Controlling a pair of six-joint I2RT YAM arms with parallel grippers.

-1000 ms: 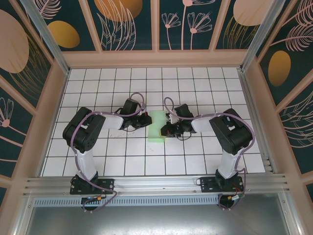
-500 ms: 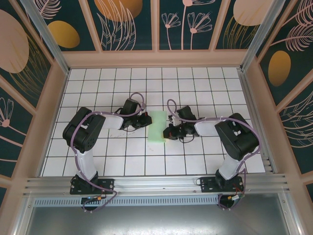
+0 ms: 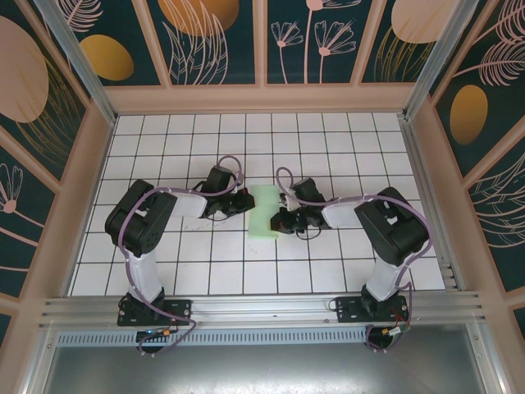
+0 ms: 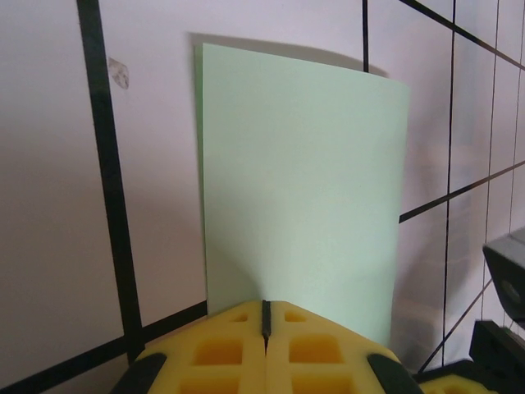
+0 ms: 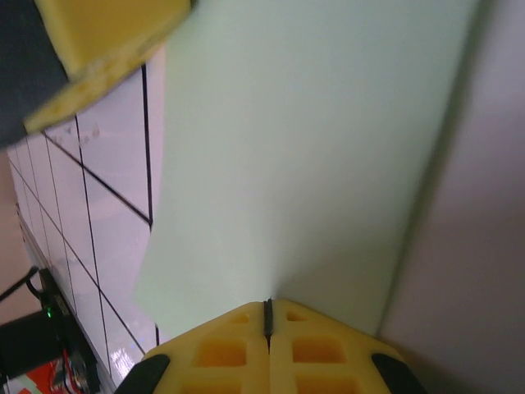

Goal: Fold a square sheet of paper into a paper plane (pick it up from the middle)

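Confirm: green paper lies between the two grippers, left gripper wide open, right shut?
No. The left gripper is shut too, closed tight in the left wrist view. The green paper does lie between the grippers, and the right gripper is shut.

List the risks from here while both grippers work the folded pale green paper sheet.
1. The left gripper and right gripper are both shut, tips at opposite edges of the folded pale mint-green paper sheet. Uneven pushing may slide it across the white gridded table and skew the crease.
2. The tips face each other across the narrow sheet. Moving inward, they might buckle the paper or collide.
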